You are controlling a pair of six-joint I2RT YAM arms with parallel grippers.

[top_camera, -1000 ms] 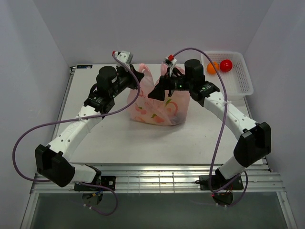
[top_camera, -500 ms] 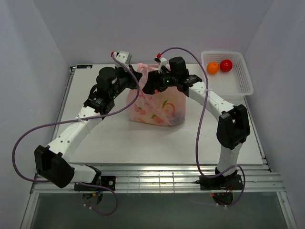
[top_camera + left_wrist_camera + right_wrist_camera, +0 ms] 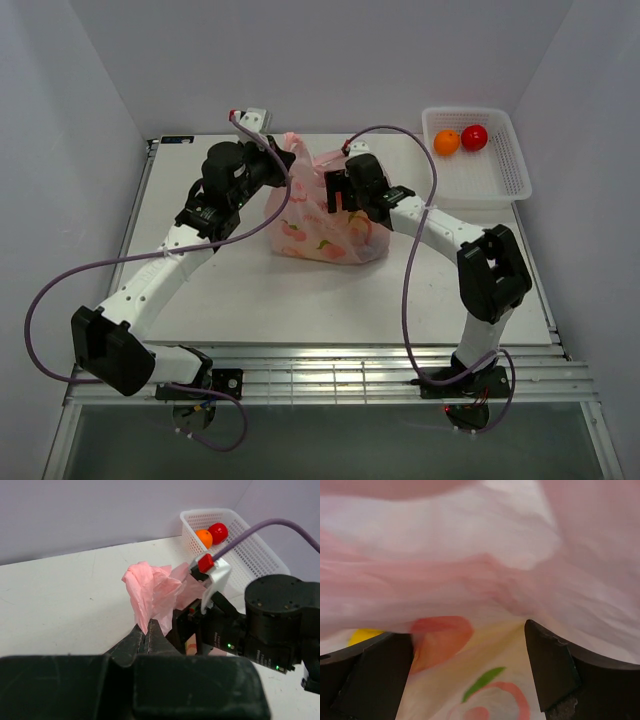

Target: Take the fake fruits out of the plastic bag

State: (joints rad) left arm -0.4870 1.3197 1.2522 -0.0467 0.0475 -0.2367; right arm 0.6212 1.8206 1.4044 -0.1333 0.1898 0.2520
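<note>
**Left gripper (image 3: 148,630) pinches the plastic bag (image 3: 325,225), right gripper (image 3: 470,680) spread at its mouth**

The bag stands near the middle of the desk (image 3: 250,290), a little toward the far edge. Its pink film is crumpled and its top is bunched into a peak. The left gripper has its jaws closed tight on that bunched top at the bag's left side and holds it raised. The right gripper points down into the bag's mouth from the right. Its fingers (image 3: 555,675) are spread wide with nothing clamped between them; ahead of them lie pink film and a printed peach with a green leaf. A small yellow patch (image 3: 362,636) shows beside the finger at the left of the right wrist view, and whether it is the banana cannot be told. The orange fruit (image 3: 446,142) and the red fruit (image 3: 474,136) lie side by side at the far end of the white lattice basket (image 3: 505,172). The basket sits at the far right corner of the desk, well apart from the bag
</note>
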